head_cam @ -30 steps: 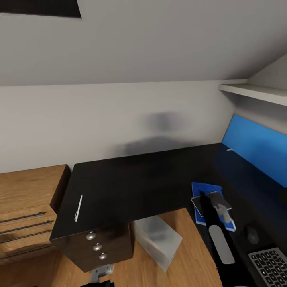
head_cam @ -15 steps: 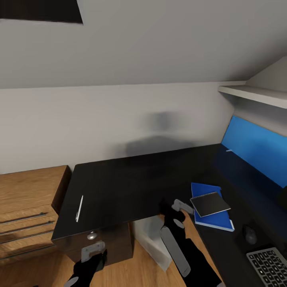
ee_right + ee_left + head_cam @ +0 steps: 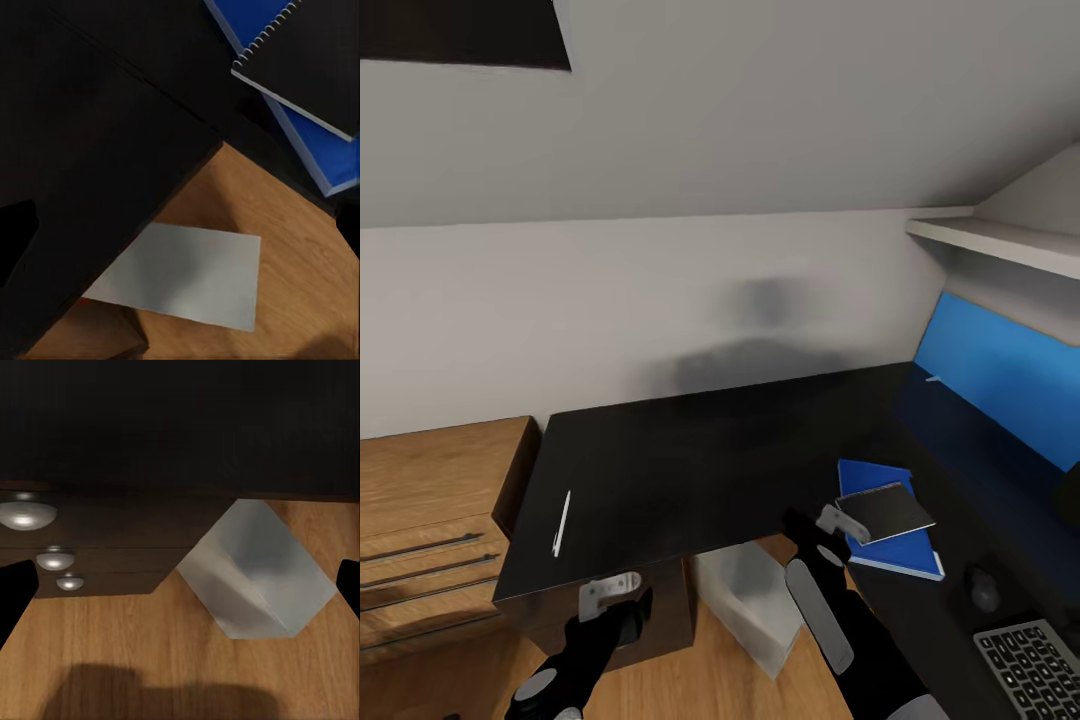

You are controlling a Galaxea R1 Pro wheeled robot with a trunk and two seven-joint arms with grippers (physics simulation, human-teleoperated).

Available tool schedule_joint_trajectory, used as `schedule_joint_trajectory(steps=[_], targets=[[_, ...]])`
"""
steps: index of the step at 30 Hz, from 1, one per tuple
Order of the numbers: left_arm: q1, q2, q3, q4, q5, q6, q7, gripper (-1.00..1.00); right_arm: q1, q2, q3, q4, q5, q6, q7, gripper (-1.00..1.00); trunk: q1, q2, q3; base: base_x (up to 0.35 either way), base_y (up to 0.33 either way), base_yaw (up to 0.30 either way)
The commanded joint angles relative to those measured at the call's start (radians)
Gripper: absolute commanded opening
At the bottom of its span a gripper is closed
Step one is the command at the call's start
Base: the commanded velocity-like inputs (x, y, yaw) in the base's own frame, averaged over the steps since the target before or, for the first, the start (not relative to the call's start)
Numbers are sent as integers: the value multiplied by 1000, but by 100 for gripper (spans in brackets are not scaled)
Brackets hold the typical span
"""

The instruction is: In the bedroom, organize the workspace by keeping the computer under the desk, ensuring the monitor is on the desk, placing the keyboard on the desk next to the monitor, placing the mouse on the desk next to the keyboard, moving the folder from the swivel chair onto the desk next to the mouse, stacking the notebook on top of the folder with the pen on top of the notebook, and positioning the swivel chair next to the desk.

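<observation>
Desk: black top, L-shaped.
Folder: blue, flat on desk's right wing.
Notebook: stacked on folder.
Pen: white stick near desk's left edge, long axis front-to-back, well apart from notebook.
Left gripper: just below desk's front edge, pen beyond it and slightly left; nearer arm; fingers spread, empty.
Right gripper: beside notebook; open or closed, cannot tell.
Judgement: pen likely next, left arm better placed.
</observation>
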Motion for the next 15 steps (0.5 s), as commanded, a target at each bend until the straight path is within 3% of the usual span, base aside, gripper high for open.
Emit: schedule_joint_trajectory(steps=[1,7,15], targets=[[-1,1,1,-2,8,2,9,100,-1,-1,0,3,-2,19,-5,100,-3,6,2,0,0,0],[-1,1,30,-5,10,4,11,100,-1,-4,3,27,7,126,15,100,-26,48,20,0,0,0],[0,5,35,-5,10,6,30,100,-1,-4,17,24,19,96,77,100,-57,104,45,0,0,17]])
